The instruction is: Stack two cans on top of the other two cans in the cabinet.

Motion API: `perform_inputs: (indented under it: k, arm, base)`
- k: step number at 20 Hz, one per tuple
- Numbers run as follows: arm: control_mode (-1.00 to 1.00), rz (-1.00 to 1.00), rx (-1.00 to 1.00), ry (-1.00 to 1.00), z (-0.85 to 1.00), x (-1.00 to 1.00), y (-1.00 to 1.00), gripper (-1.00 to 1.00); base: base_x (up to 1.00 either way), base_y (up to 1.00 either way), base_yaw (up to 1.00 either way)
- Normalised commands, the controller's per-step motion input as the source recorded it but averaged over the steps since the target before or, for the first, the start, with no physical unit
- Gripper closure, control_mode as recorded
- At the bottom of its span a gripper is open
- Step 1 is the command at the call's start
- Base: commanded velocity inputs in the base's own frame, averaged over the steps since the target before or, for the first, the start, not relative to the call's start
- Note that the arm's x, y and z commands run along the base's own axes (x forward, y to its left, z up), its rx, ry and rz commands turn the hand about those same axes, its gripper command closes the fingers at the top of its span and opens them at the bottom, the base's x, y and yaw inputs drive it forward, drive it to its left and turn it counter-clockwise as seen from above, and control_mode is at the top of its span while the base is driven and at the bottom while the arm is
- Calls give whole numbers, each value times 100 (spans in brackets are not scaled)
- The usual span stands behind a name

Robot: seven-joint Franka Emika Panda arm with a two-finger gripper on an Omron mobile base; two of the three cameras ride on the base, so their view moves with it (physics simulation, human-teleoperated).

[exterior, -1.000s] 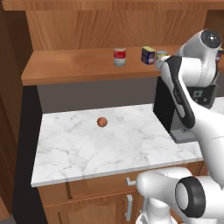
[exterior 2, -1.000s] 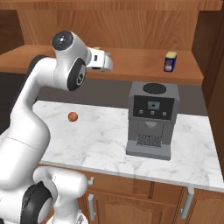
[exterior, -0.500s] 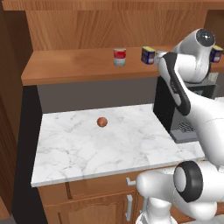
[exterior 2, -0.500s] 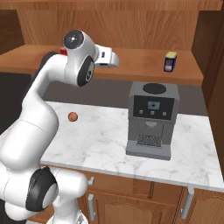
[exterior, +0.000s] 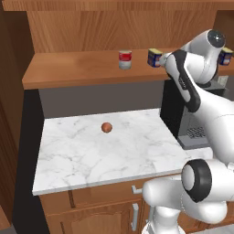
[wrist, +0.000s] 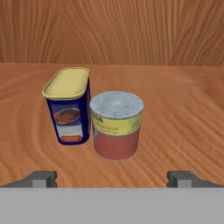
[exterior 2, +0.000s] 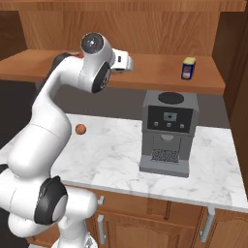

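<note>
Wood-grained cabinet (wrist: 183, 109) is filling the hand camera as the arm, having swung closer, is hovering its gripper (wrist: 113, 178) wide open and empty before a blue can (wrist: 69, 107) and red-and-yellow can (wrist: 116, 124) standing side by side, neither yet stacked.

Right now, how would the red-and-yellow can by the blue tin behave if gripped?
The red-and-yellow can looks rigid, so probably won't deform. Its round wall may slip. The blue tin stands so close that a pincer finger could nudge it.
</note>
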Motion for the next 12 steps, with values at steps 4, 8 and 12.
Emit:
perform_inputs:
  k: [4,8,12]
  arm:
    - [-100,7,0,-8,-5,21,0,-100]
    - [-100,3,-1,-4,-2,20,0,-100]
    - [-100,2,-2,-1,-2,19,0,-100]
  base:
    - [0,0,0]
    - [0,0,0]
    - [0,0,0]
